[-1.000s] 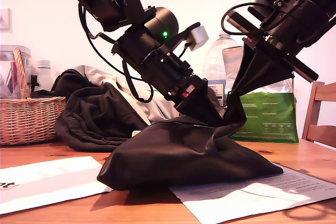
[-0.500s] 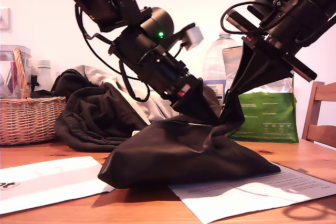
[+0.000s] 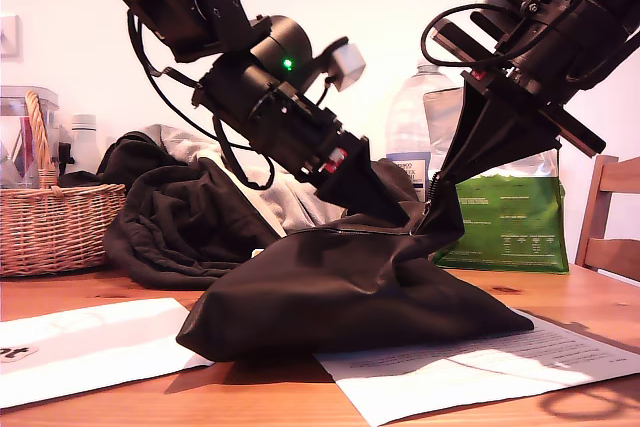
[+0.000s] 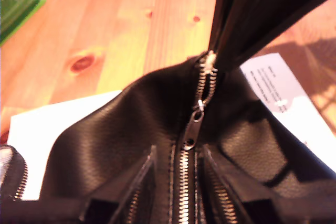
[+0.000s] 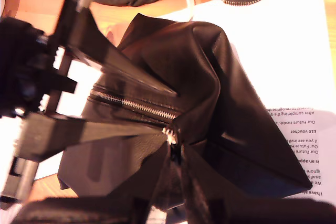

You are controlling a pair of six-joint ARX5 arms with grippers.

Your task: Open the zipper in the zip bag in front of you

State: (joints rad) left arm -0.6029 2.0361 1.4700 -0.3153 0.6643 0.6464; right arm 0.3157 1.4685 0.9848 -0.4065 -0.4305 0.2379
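Two paper sheets [image 3: 95, 347] lie nearest on the table [image 3: 60, 297], under the zip bag [image 3: 350, 292]. My first end effector [image 3: 385, 209] straddles the zipper [image 4: 184, 174], its slider at the tips; grip hidden. My second end effector [image 3: 445, 182] pinches the bag's raised end. Behind, arms partly hide clothing [image 3: 180, 222], a green pouch [image 3: 510, 222].

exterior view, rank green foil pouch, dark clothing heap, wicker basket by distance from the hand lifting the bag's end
From my second hand:
1. Green foil pouch, exterior view's right.
2. Dark clothing heap, left of centre.
3. Wicker basket, its far left.
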